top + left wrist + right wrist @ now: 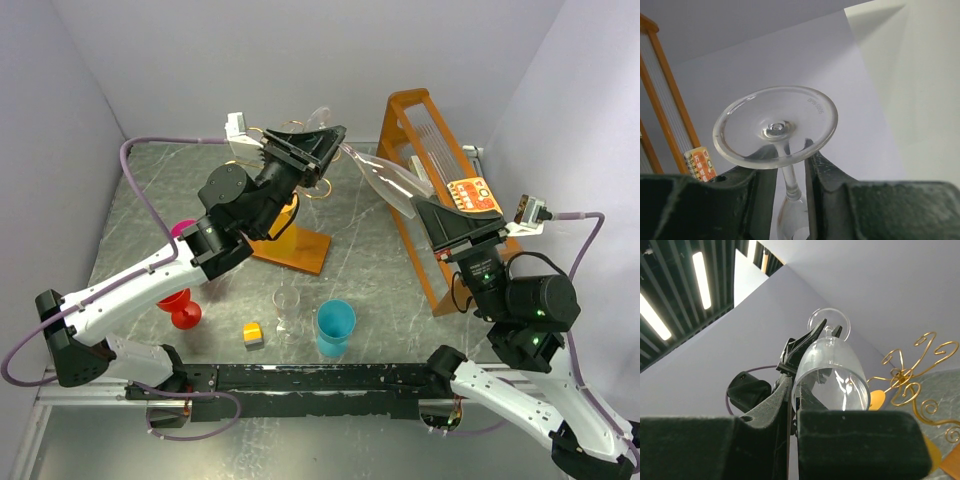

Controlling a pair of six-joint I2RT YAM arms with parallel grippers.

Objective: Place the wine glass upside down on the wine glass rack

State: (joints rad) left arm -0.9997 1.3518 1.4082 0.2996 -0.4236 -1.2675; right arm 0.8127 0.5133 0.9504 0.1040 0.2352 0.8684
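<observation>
The clear wine glass (385, 180) hangs tilted in the air between my two arms. Its foot (775, 127) points toward the left gripper. My right gripper (425, 210) is shut on the rim wall of the bowl (832, 370), one finger inside and one outside. My left gripper (787, 162) straddles the thin stem just under the foot. It is open, and a narrow gap shows on each side of the stem. The wine glass rack (295, 245) has a flat orange-brown base below the left arm. Its gold scroll arms (905, 375) are partly hidden by that arm.
A tall orange slatted wooden frame (430, 150) stands at the back right, with an orange notebook (473, 195) on it. Near the front are a small clear glass (287, 305), a blue cup (335, 328), a yellow block (253, 333) and a red goblet (180, 308).
</observation>
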